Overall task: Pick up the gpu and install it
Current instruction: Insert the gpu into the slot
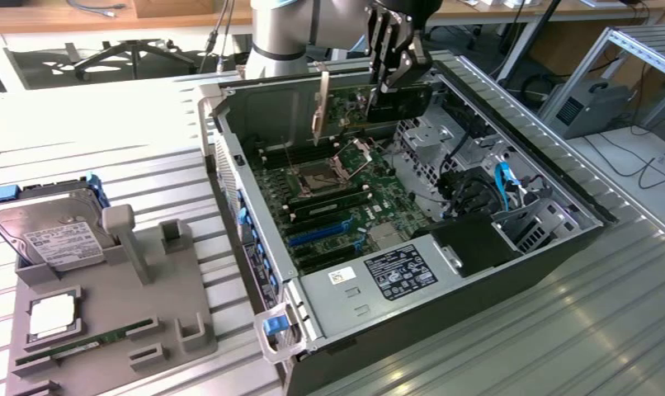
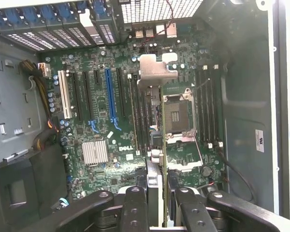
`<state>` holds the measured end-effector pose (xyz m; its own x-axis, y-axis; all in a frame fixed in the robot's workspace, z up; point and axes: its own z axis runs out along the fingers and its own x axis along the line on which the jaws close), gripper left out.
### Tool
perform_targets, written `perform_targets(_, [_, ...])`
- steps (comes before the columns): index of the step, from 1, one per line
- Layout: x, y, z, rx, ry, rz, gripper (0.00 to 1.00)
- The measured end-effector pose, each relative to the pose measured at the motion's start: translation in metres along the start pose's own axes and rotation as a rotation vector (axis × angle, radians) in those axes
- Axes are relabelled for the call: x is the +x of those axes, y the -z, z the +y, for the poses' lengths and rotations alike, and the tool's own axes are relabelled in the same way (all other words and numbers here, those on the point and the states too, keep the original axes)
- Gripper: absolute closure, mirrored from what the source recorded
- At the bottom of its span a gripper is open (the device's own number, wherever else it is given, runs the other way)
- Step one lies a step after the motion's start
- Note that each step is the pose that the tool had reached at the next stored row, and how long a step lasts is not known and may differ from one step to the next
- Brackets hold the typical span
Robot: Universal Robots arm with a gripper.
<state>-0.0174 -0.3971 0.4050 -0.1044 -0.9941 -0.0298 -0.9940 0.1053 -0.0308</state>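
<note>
gripper (image 1: 397, 82): fingers clamped on the top edge of the gpu (image 1: 393, 111), one each side of the card

gpu: hanging on edge with the silver bracket end pointing sideways, up over the open pc case (image 1: 553, 177), not in a slot yet

wrist view: card is edge-on between the fingers (image 2: 135, 208), lined up just beside the cpu socket (image 2: 179, 113) on the motherboard (image 2: 94, 123)

off to the side: hard drive (image 1: 52, 231) and ram stick (image 1: 79, 342) sitting in the grey tray (image 1: 129, 318), well apart from the case

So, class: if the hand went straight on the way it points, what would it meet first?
Likely the motherboard, near the CPU socket, touched first by the gpu that the hand holds; depth is unclear.
</note>
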Motion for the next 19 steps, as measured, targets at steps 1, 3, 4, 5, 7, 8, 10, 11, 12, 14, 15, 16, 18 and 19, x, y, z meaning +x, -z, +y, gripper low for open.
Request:
perform_targets(1, [0.0,0.0,0.0,-0.0001,0.002,0.0,0.73])
perform_targets(3, [0.0,0.0,0.0,-0.0003,0.008,-0.0002,0.73])
perform_targets(4, [0.0,0.0,0.0,-0.0003,0.01,-0.0002,0.73])
perform_targets(5, [0.0,0.0,0.0,-0.0004,0.011,-0.0003,0.73])
perform_targets(7, [0.0,0.0,0.0,-0.0004,0.015,-0.0005,0.73])
perform_targets(8, [0.0,0.0,0.0,-0.0005,0.016,-0.0005,0.73])
perform_targets(10, [0.0,0.0,0.0,-0.0006,0.02,-0.0006,0.73])
perform_targets(11, [0.0,0.0,0.0,-0.0007,0.022,-0.0007,0.73])
perform_targets(12, [0.0,0.0,0.0,-0.0007,0.023,-0.0007,0.73])
perform_targets(14, [0.0,0.0,0.0,-0.0008,0.027,-0.0008,0.73])
perform_targets(15, [0.0,0.0,0.0,-0.0008,0.028,-0.0008,0.73])
perform_targets(16, [0.0,0.0,0.0,-0.0009,0.03,-0.0009,0.73])
perform_targets(18, [0.0,0.0,0.0,-0.001,0.033,-0.001,0.73])
perform_targets(19, [0.0,0.0,0.0,-0.001,0.035,-0.001,0.73])
